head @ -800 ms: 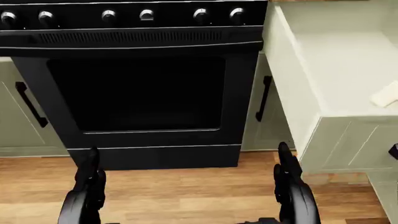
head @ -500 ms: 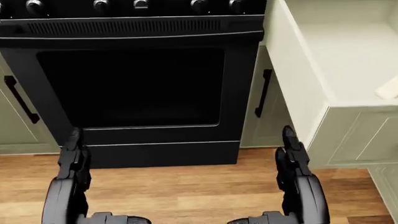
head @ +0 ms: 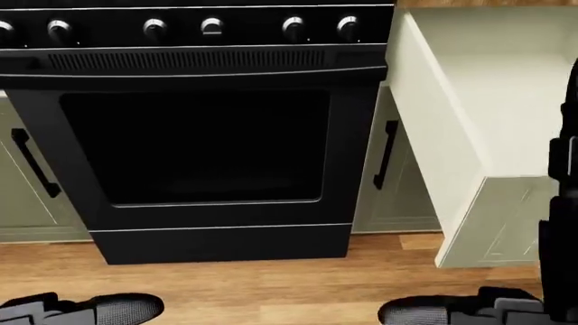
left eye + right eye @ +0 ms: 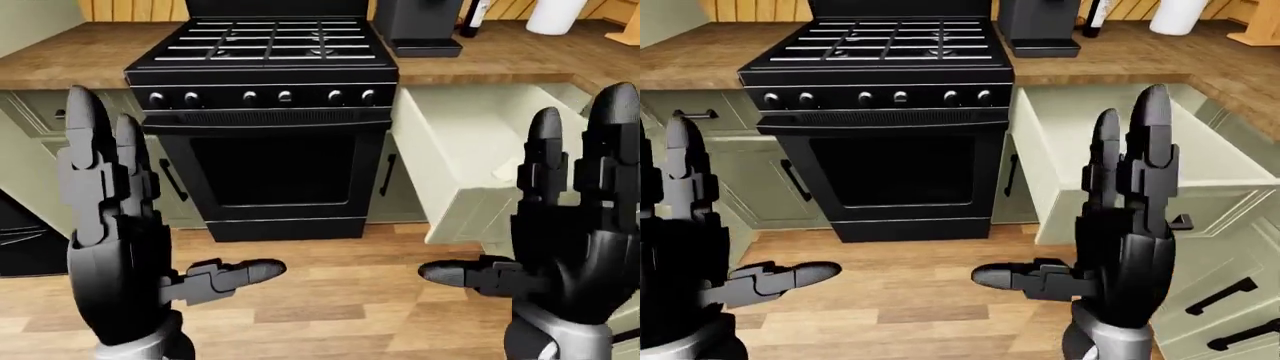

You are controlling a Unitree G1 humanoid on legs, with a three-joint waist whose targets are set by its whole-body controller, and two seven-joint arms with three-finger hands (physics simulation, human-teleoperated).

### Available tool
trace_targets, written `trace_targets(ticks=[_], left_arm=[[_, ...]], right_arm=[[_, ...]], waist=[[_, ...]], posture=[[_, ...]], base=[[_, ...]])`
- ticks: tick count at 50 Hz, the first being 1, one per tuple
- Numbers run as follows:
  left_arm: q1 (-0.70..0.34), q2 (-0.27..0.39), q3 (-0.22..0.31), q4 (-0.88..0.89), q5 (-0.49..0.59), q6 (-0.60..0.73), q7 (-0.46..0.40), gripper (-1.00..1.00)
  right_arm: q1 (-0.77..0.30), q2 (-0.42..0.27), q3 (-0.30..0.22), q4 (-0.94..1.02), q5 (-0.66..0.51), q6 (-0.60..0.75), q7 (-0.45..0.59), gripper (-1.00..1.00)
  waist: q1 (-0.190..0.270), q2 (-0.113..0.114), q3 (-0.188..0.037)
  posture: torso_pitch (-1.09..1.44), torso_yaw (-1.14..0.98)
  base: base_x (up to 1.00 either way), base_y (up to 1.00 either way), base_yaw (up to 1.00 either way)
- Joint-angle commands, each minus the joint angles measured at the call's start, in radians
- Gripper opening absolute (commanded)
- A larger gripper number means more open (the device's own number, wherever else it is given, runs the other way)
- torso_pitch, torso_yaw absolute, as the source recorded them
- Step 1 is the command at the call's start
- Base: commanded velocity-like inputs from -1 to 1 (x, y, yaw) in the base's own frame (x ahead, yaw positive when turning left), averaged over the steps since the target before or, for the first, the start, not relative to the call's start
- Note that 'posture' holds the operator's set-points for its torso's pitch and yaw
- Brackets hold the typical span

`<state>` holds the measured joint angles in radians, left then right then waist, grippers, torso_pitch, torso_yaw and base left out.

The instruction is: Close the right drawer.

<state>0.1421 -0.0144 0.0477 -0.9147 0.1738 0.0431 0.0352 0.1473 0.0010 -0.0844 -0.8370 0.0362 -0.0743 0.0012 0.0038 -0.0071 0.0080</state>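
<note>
The right drawer [image 4: 1052,154] stands pulled out to the right of the black stove, pale green with a pale inside; its front panel [image 4: 1230,201] faces the lower right of the right-eye view. Both black three-finger hands are raised in front of the camera, fingers upright and thumbs pointing inward. My left hand [image 4: 185,199] is open and holds nothing, left of the oven door. My right hand [image 4: 1060,187] is open and empty too, and stands before the drawer, apart from it. In the head view the drawer's side wall [image 3: 434,135] shows, with the thumbs at the bottom and the right hand's upright fingers at the right edge.
The black stove [image 4: 272,52] with its oven door [image 3: 194,145] fills the middle. Green cabinets with black handles [image 3: 387,154] flank it. A wooden counter [image 4: 500,56] carries a black appliance [image 4: 415,26]. More drawers [image 4: 1230,300] stand at the lower right. The floor [image 4: 340,292] is wooden planks.
In the head view both hands have risen: the left hand's upright fingers are out of view, the right hand's stand along the right edge, and the thumbs show at the bottom. The right hand now covers the drawer's right edge. The view has shifted slightly.
</note>
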Motion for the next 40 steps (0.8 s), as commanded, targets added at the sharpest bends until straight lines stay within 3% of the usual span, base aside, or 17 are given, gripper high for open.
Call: trace_targets(ticks=[1,2,7,22,37,38,40], left_arm=[[-0.013,0.001,0.005,-0.05,-0.001,0.016,-0.003,1.0],[-0.017,0.001,0.01,-0.075,-0.007,0.033,-0.008,1.0],[-0.029,-0.001,0.019,-0.127,-0.008,0.065,-0.009,1.0],[-0.02,-0.003,0.01,-0.106,0.006,0.036,-0.002,1.0],[-0.014,-0.004,-0.006,-0.11,0.017,0.039,0.001,1.0],[-0.012,-0.004,-0.009,-0.109,0.018,0.037,0.001,1.0],[-0.009,-0.004,-0.01,-0.106,0.018,0.032,0.003,1.0]], right_arm=[[-0.001,0.0,-0.008,-0.069,0.005,0.025,0.018,1.0],[0.002,0.002,-0.018,-0.117,0.046,0.05,0.027,1.0],[-0.012,0.006,-0.022,-0.178,0.018,0.094,0.039,1.0],[-0.006,0.011,-0.028,-0.113,-0.002,0.037,0.05,1.0],[-0.004,0.017,-0.046,-0.084,0.004,0.032,0.009,1.0],[-0.004,0.017,-0.045,-0.084,0.002,0.033,0.009,1.0],[-0.002,0.017,-0.042,-0.084,0.0,0.03,0.01,1.0]], waist=[[0.0,0.001,-0.003],[0.0,0.0,-0.004],[-0.001,0.0,0.001],[0.0,0.0,0.005],[0.001,0.0,-0.002],[-0.004,0.004,-0.015],[-0.01,0.007,0.014]], posture=[[0.0,0.0],[0.0,0.0],[0.0,0.0],[0.0,0.0],[0.0,0.0],[0.0,0.0],[0.0,0.0]], base=[[0.0,0.0,0.0],[0.0,0.0,0.0],[0.0,0.0,0.0],[0.0,0.0,0.0],[0.0,0.0,0.0],[0.0,0.0,-0.1],[0.0,0.0,-0.52]])
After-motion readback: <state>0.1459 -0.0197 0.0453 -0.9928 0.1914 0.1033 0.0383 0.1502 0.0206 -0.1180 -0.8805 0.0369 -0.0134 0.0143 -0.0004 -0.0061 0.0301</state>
